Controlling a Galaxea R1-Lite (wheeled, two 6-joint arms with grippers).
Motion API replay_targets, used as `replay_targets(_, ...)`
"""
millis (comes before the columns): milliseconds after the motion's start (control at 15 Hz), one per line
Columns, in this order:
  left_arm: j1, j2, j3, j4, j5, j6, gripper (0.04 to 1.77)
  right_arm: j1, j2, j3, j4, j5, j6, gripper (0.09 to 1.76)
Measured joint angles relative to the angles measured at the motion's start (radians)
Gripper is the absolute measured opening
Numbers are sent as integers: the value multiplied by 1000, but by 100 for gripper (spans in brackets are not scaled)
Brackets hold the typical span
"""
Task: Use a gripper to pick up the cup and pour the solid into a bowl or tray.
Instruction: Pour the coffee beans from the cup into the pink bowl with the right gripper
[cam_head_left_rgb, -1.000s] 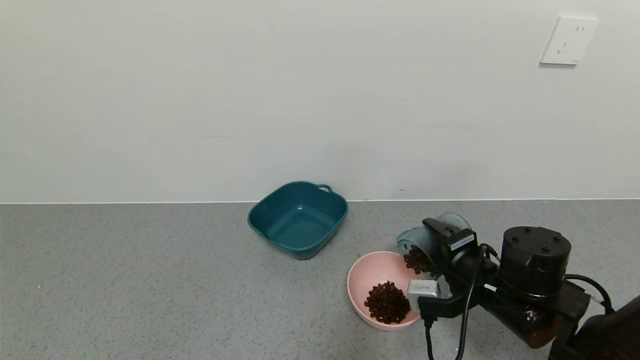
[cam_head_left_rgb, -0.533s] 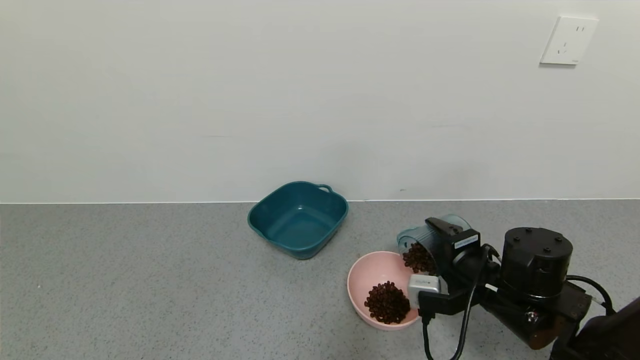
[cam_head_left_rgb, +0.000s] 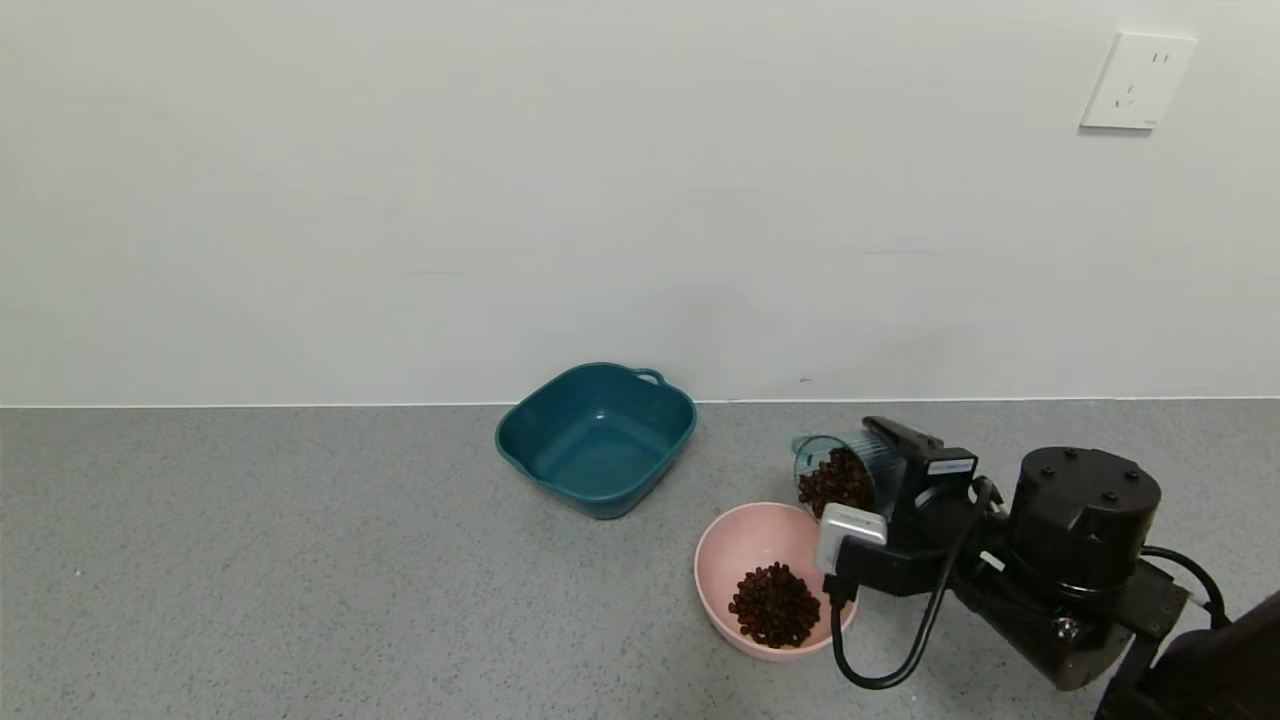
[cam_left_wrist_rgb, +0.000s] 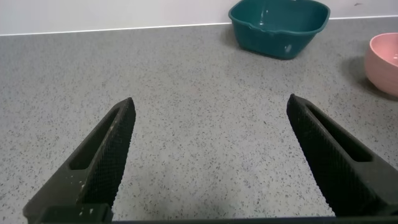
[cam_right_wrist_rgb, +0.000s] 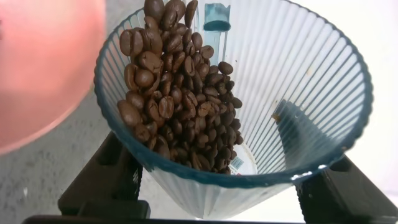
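My right gripper (cam_head_left_rgb: 880, 470) is shut on the ribbed blue-grey cup (cam_head_left_rgb: 838, 472) and holds it tipped on its side just above the far right rim of the pink bowl (cam_head_left_rgb: 725, 560). Dark brown beans (cam_head_left_rgb: 832, 483) lie inside the cup by its mouth. A pile of beans (cam_head_left_rgb: 775, 603) lies in the bowl. In the right wrist view the cup (cam_right_wrist_rgb: 298, 93) fills the frame with beans (cam_right_wrist_rgb: 177, 99) on its lower wall, the bowl (cam_right_wrist_rgb: 43, 68) beside it. My left gripper (cam_left_wrist_rgb: 211, 112) is open and empty over bare counter, out of the head view.
A teal squarish tub (cam_head_left_rgb: 596, 437) with handles stands empty behind and left of the bowl, near the wall; it also shows in the left wrist view (cam_left_wrist_rgb: 280, 25). The grey speckled counter (cam_head_left_rgb: 250, 560) stretches left. A wall socket (cam_head_left_rgb: 1137, 80) is high on the right.
My right gripper has lifted slightly and rolled the cup back from its steeper tilt. The beans have settled back inside the cup. The pile in the bowl looks the same.
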Motion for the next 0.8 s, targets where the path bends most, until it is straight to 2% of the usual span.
replay_targets(200,0,0,0,0,0,0,175,-24,3,-19,-44,-3,108,137)
replay_targets(533,0,0,0,0,0,0,175,-83,6,-66,-46,-5,272,137)
replay_targets(800,0,0,0,0,0,0,175,-125,10,-105,-35,-19,452,137)
